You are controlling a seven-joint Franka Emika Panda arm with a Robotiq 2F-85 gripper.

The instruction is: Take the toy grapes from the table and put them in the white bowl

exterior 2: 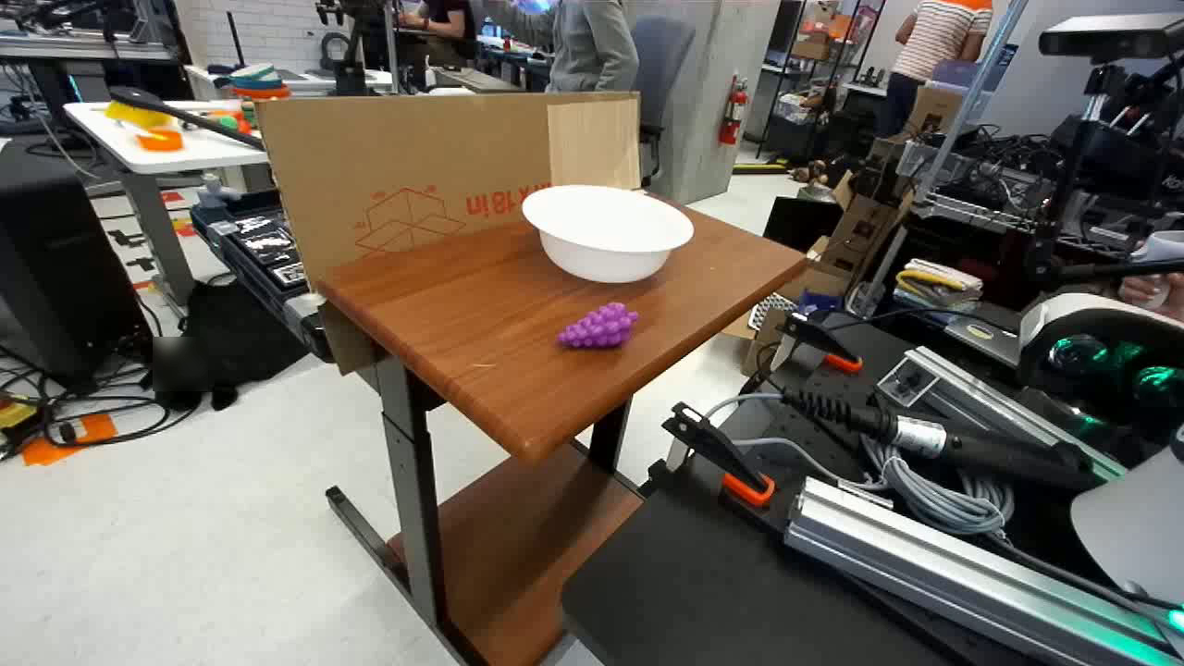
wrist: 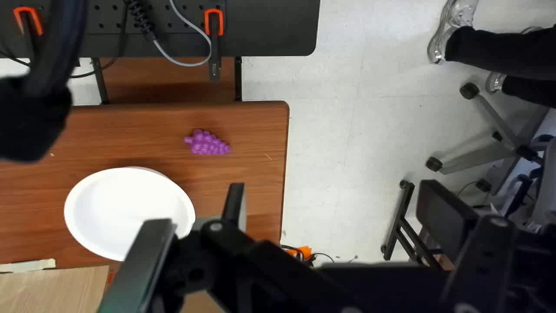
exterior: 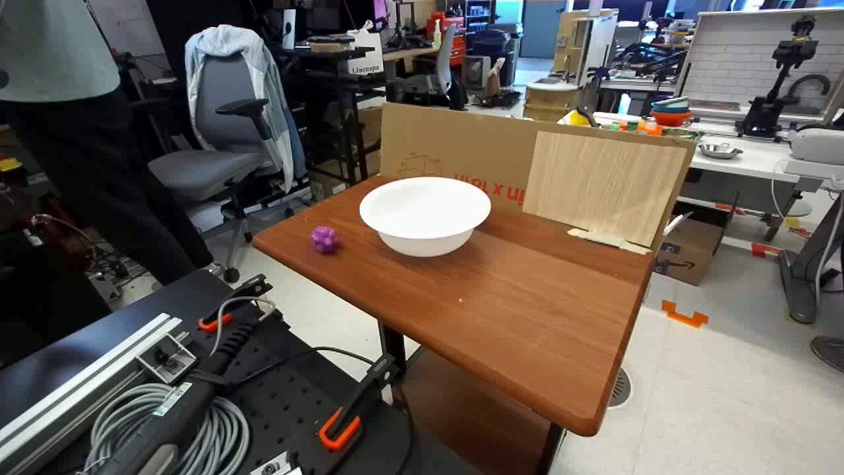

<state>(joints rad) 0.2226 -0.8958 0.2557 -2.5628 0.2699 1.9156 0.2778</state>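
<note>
The toy grapes, a small purple lumpy cluster, lie on the reddish-brown table [exterior: 527, 316] near its edge in both exterior views; the grapes [exterior: 324, 240] also show there as a cluster [exterior 2: 599, 326]. The plain white bowl [exterior: 425, 247] stands upright on the table beside the grapes, apart from them; it also shows in an exterior view [exterior 2: 606, 266]. In the wrist view, my gripper [wrist: 332, 191] is open with nothing between its fingers. The grapes [wrist: 207, 142] lie up and left of its left fingertip, and the bowl [wrist: 126, 208] is left of it, partly hidden by that finger. The gripper is out of both exterior views.
A cardboard sheet [exterior: 455, 148] stands along the table's back edge, with a pale plywood board [exterior: 603, 188] leaning on it. A black bench [exterior 2: 666, 583] with orange-tipped clamps [exterior: 343, 429] and coiled cable [exterior: 231, 429] stands before the table. A person [exterior: 72, 132] stands beyond.
</note>
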